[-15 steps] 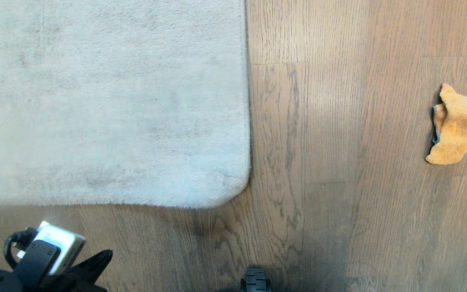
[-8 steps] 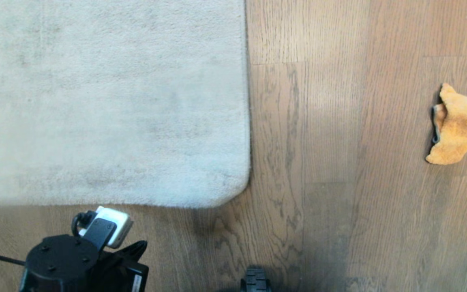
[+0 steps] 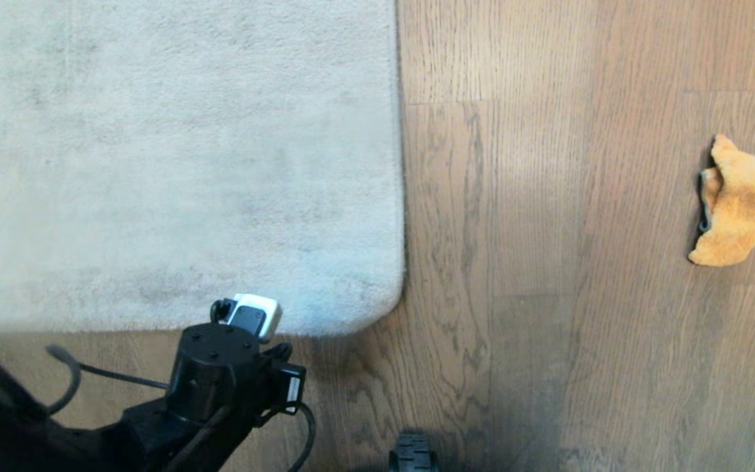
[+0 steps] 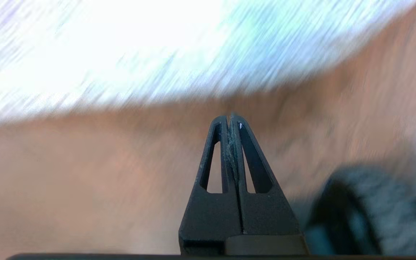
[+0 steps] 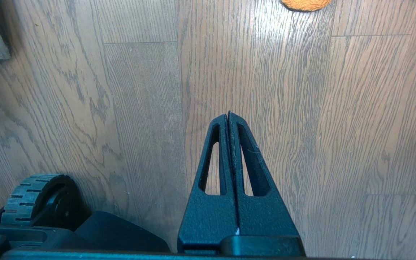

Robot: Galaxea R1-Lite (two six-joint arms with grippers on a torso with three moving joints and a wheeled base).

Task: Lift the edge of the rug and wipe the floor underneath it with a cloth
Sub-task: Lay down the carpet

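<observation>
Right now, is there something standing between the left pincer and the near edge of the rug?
Nothing visible does. The left pincer, shut, hangs over bare wood floor just short of the rug edge. The orange cloth lies far off to the right.

I see the pale grey rug edge (image 3: 402, 196) lying flat, its rounded corner at about 6 o'clock. The orange cloth (image 3: 738, 203) sits crumpled at 3 o'clock on the wood-grain floor (image 3: 515, 262), well apart from it.
</observation>
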